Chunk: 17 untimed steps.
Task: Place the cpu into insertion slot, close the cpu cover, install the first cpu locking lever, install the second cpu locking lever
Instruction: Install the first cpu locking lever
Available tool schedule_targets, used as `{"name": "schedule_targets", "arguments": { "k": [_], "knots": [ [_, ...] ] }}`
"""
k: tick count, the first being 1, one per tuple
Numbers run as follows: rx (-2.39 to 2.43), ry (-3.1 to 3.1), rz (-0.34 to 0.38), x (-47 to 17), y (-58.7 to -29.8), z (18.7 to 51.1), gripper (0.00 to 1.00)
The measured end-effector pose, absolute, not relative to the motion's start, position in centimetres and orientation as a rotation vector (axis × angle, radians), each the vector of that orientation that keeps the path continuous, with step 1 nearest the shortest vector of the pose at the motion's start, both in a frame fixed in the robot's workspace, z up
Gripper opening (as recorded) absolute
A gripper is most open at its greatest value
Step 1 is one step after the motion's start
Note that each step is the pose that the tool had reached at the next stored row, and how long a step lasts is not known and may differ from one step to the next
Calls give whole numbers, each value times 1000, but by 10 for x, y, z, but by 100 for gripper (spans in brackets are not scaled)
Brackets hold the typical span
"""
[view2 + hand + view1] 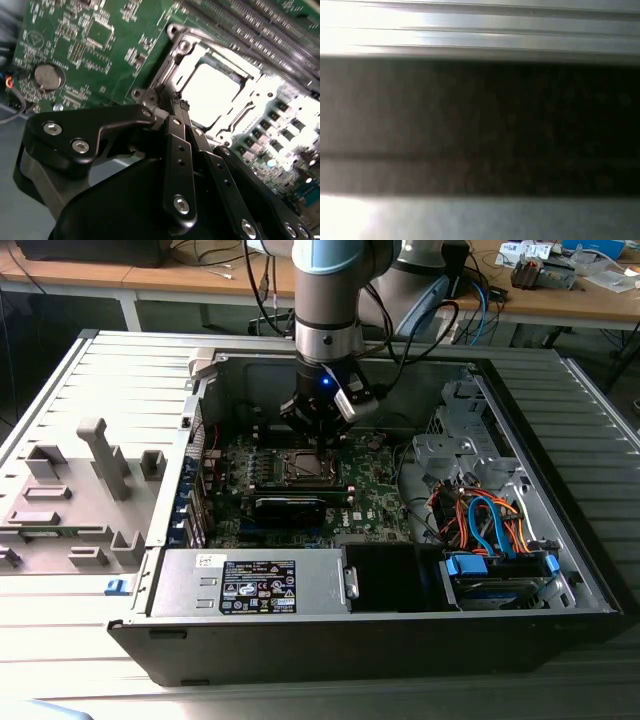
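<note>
Silvery cpu (pixel 207 95) sits framed by the cpu cover (pixel 240 107) just beyond the tool (pixel 176 102), fingers pinched together, empty; a sideways slip could scrape the green motherboard (pixel 100 40).

the small flat square cpu with a silvery-grey metal top (pixel 209 95) lies level inside the square dark-framed insertion slot (pixel 306 468) on the green board, near the middle of the open case in the exterior view. the thin metal cpu cover, a frame plate with a large square window (pixel 260 95), lies closed flat around the chip, its bright top showing through the window.
</note>
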<state>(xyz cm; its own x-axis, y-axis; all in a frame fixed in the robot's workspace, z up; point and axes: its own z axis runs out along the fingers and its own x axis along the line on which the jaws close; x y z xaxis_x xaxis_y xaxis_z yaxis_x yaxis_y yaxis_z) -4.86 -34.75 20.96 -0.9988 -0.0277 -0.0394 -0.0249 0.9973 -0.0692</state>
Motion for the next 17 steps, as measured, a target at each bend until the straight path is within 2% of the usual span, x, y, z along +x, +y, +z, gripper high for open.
{"name": "schedule_targets", "arguments": {
  "k": [17],
  "knots": [
    [-40,3094,-106,-53,-366,230,11]
  ]
}}
